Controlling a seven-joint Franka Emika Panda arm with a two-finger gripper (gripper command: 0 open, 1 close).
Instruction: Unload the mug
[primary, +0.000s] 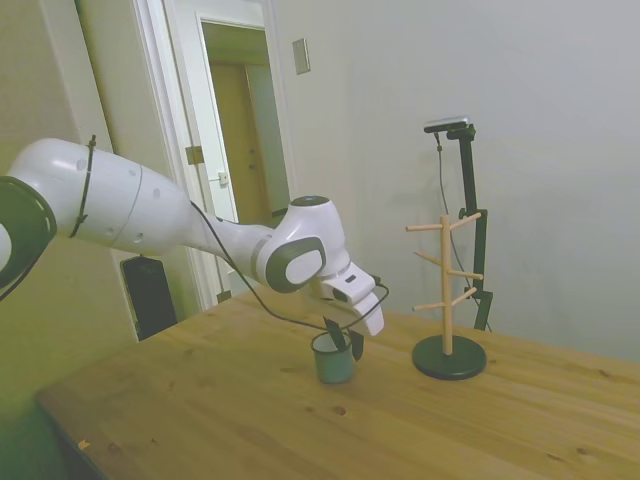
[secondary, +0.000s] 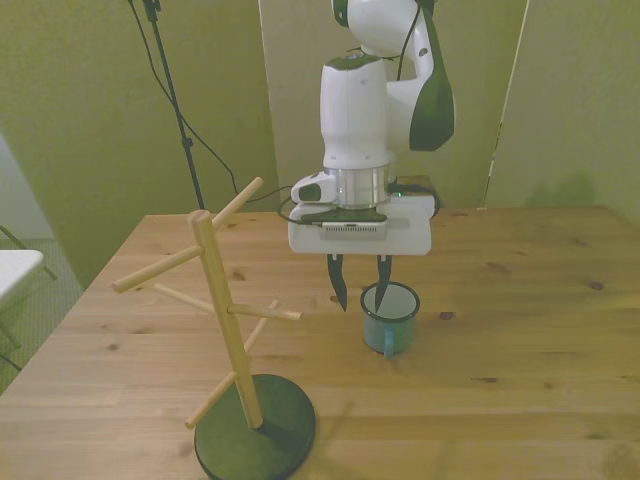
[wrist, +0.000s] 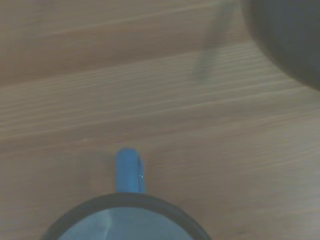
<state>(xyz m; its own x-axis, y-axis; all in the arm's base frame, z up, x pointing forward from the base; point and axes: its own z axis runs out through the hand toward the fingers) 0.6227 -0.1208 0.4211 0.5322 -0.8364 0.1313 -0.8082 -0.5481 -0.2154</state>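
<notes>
the mug (secondary: 390, 319) stands upright on the wooden worktop (secondary: 520, 300), a little right of centre in the front view and just below the middle of the frame in the side view (primary: 334, 359). its small handle points toward the lower edge of the front view. in the wrist view the mug's dark rim and blue handle (wrist: 130, 171) sit at the bottom of the frame, blurred, with bare wood grain above.

the end effector (secondary: 361, 284) hangs directly over the mug with its two dark fingers spread apart. one finger (secondary: 384, 283) dips at the mug's rim on the front view's left side of the opening; the other (secondary: 338, 283) hangs outside the mug, clear of its wall. nothing is pinched between them.

the wooden mug tree (secondary: 228, 320) on its dark round base stands in the lower left of the front view, apart from the mug, its pegs bare. in the side view it (primary: 446, 290) is right of the mug.
</notes>
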